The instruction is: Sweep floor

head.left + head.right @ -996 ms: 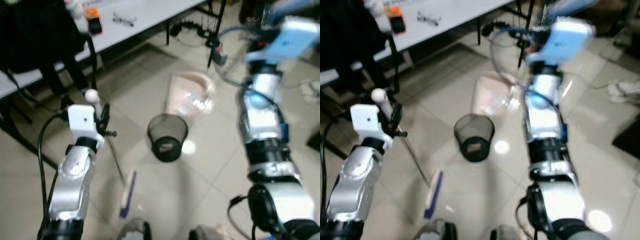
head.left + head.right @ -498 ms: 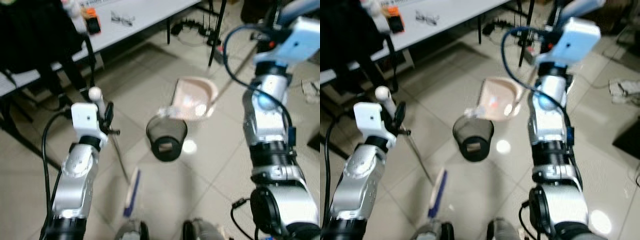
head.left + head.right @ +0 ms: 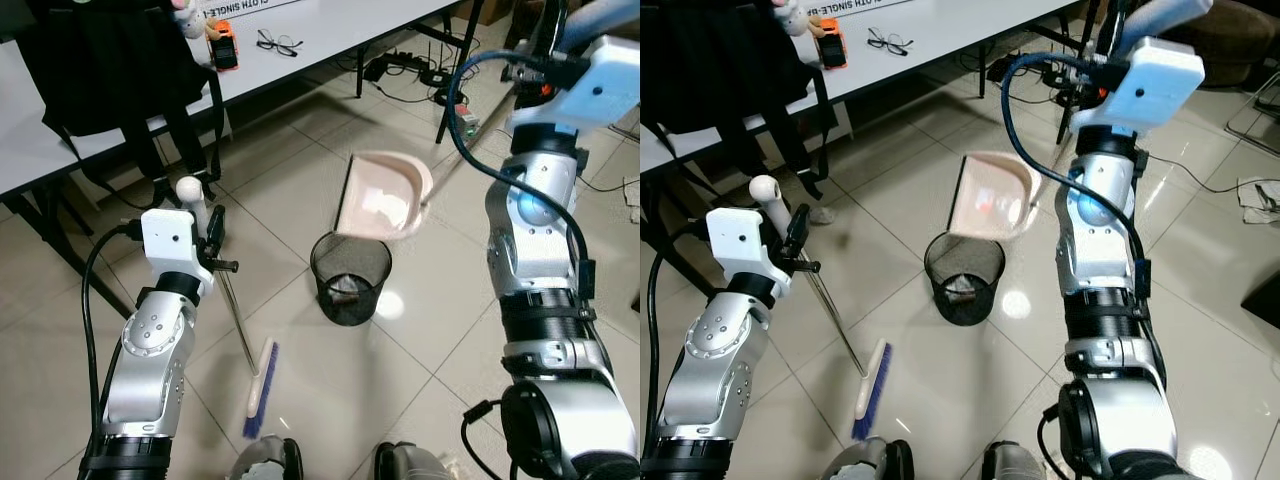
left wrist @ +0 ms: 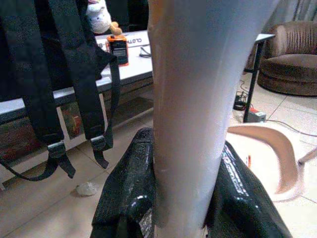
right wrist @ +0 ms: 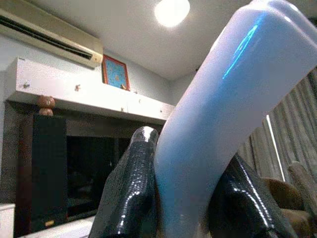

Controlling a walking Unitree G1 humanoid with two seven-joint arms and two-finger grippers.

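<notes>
My left gripper [image 4: 184,144] is shut on the white handle of a broom [image 3: 232,310]. The broom's blue-bristled head [image 3: 260,390] rests on the tiled floor near my feet. High at the right, my right gripper [image 5: 190,148] is shut on the long handle of a pinkish dustpan [image 3: 385,195]. The pan hangs tilted just above and behind a black mesh waste bin [image 3: 350,278]. Pale rubbish lies inside the bin.
A white table [image 3: 330,30] runs along the back with glasses [image 3: 277,42] and an orange object [image 3: 225,50] on it. A black backpack [image 3: 110,60] hangs at its left. Cables [image 3: 400,70] lie under the table's right end.
The right arm tipped the dustpan over the bin and the crumpled rubbish slid out of it into the bin. The camera view has shifted and sharpened. The left gripper still holds the broom.
</notes>
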